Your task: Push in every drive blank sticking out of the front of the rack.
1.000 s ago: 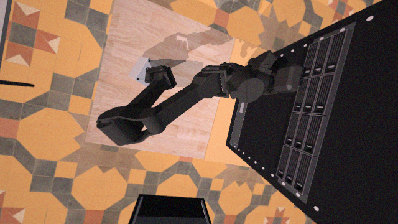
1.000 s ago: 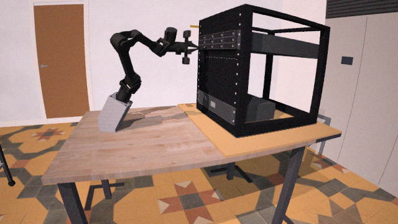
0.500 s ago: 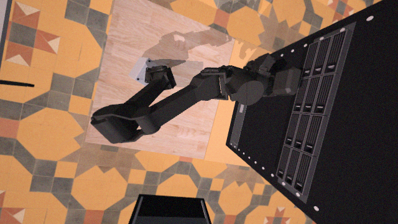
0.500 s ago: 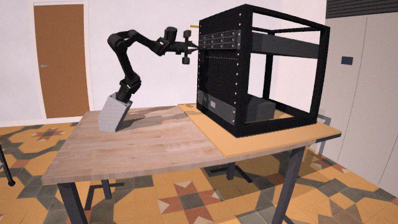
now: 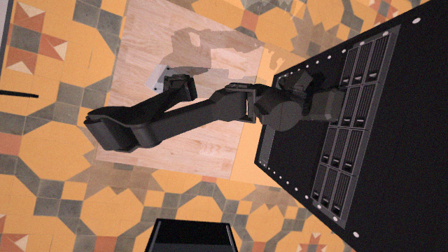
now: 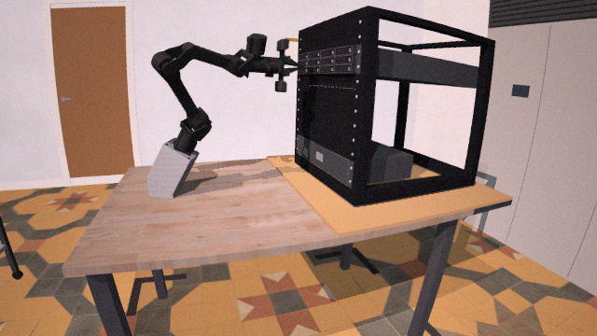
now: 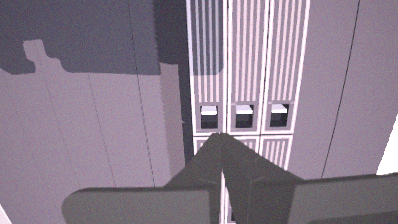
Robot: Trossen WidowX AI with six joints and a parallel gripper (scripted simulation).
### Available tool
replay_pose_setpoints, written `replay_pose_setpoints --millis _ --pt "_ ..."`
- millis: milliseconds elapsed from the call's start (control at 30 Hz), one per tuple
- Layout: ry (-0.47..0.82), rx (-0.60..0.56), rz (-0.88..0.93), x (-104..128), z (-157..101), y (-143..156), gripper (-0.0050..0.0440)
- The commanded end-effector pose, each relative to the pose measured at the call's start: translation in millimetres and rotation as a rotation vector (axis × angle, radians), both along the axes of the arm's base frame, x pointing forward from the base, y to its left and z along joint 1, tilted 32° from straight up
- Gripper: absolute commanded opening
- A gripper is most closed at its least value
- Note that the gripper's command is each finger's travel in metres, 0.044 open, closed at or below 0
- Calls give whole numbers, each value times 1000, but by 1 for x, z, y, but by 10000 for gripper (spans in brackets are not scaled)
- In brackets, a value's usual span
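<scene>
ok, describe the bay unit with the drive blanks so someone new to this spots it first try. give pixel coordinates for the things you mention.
On the table [image 6: 187,219] stands a tall black open-frame rack [image 5: 413,140] [image 6: 368,107]. Near the top of its front, level with the tool [image 6: 291,65] [image 7: 219,140], sits the drive bay unit [image 5: 372,122] [image 6: 357,60]. Unlike the plain panel [image 6: 336,163] low down, it carries a grid of small slatted fronts, three by four.

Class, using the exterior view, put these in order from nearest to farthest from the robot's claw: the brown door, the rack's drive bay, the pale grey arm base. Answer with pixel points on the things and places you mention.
Measured across the exterior view from the claw [image 6: 297,68] [image 7: 220,135]:
1. Drive bay [image 6: 332,60], right at the fingertips, on the rack's front.
2. Pale grey arm base [image 6: 167,174], lower left, on the table.
3. Brown door [image 6: 93,93], far left, in the wall.
</scene>
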State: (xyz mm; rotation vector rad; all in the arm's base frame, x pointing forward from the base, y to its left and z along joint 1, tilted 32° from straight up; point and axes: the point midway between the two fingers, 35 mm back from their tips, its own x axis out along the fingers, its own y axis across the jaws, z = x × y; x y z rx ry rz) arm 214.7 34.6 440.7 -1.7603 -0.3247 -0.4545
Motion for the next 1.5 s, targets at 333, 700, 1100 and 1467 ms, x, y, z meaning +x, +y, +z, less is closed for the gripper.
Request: replay_pose_setpoints --millis 333,700,1100,1467 --pt "-29 15 10 -20 28 -26 -50" --pt "-29 15 10 -28 38 -38 -50" --pt "-29 15 10 -34 46 -49 -50" --pt "-29 15 10 -40 53 -59 -50"
